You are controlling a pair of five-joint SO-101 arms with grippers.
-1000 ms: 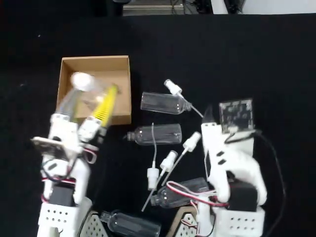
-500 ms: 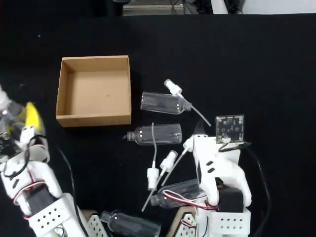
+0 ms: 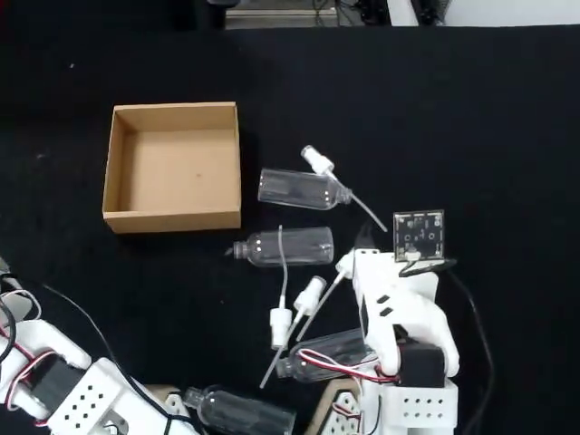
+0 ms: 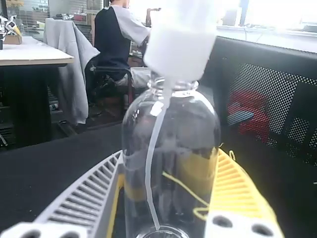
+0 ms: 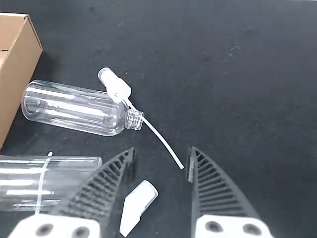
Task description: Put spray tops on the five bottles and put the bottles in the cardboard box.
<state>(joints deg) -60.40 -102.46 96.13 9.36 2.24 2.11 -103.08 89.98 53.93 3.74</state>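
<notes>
The left end effector (image 4: pixel 170 154) is clamped on a clear bottle (image 4: pixel 173 119) with a white spray top (image 4: pixel 181 42) at its neck. The right end effector (image 5: pixel 161 151) is partly open and holds nothing, low over the table (image 3: pixel 471 118) right of centre in the high view. The cardboard box (image 3: pixel 172 219) sits at upper left, with four uncapped bottles (image 3: pixel 302 188) lying to its right and below.
</notes>
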